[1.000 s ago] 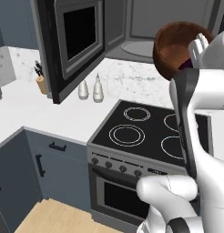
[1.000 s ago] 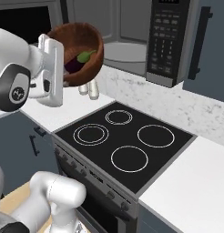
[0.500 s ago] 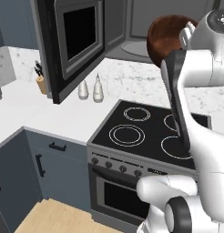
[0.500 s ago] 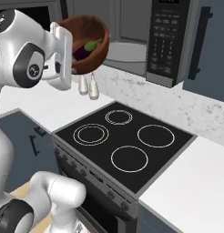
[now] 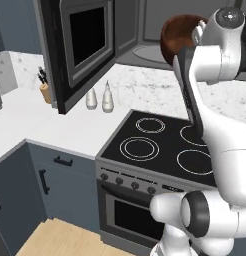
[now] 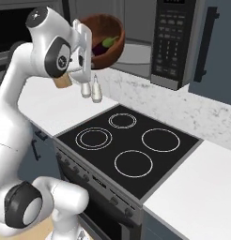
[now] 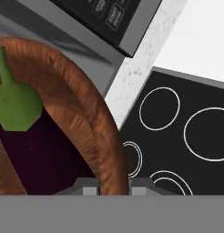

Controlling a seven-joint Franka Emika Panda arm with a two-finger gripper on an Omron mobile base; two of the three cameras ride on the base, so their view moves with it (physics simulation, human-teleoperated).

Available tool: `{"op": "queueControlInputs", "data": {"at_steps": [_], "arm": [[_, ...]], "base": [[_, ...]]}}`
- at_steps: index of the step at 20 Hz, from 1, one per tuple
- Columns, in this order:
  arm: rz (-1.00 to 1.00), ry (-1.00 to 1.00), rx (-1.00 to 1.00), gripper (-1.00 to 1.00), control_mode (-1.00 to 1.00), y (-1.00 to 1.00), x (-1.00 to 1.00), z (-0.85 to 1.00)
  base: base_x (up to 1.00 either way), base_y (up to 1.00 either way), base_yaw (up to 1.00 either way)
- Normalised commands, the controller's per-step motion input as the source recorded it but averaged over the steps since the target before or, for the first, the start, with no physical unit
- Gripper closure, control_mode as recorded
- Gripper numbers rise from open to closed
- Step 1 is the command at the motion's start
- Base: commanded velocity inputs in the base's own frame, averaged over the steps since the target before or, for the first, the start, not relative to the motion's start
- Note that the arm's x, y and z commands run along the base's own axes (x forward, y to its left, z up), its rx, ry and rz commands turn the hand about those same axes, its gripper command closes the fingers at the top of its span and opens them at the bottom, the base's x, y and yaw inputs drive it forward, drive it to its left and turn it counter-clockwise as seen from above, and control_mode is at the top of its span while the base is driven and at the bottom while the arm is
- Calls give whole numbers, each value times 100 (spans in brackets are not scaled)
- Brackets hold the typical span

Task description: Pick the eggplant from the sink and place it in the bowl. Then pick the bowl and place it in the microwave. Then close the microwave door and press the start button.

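Observation:
My gripper (image 7: pixel 113 186) is shut on the rim of the reddish-brown wooden bowl (image 7: pixel 86 118), one finger on each side of the wall. The bowl (image 5: pixel 179 34) hangs high above the stove, just in front of the open microwave (image 5: pixel 145 30). It also shows in the right base view as the bowl (image 6: pixel 112 47), tilted, with the gripper (image 6: pixel 90 43) at its near rim. The dark purple eggplant (image 7: pixel 27 141) with its green cap lies inside; it is seen too as the eggplant (image 6: pixel 105 43). The microwave door (image 5: pixel 82 47) stands swung open to the left. The keypad panel (image 6: pixel 171 42) is at the right. The sink is out of view.
A black stove top (image 6: pixel 131 145) with several ring burners lies below the bowl, with an oven and knobs (image 5: pixel 130 185) under it. Two shakers (image 5: pixel 100 97) and a knife block (image 5: pixel 44 90) stand on the white counter (image 5: pixel 55 125) left of the stove.
The arm has lifted the bowl higher and carried it closer to the microwave opening. The grip on the rim is unchanged and the eggplant stays inside.

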Motion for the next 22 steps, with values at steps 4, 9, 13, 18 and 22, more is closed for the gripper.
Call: {"op": "queueControlInputs", "data": {"at_steps": [4,9,13,18,22], "arm": [[0,0,0,100,-100,-24,56,5],[0,0,0,100,-100,-18,53,1],[0,0,0,100,-100,-16,58,0],[0,0,0,100,-100,-15,58,0],[0,0,0,100,-100,-4,55,-6]], "base": [[0,0,0],[0,0,0],[0,0,0],[0,0,0],[0,0,0]]}}
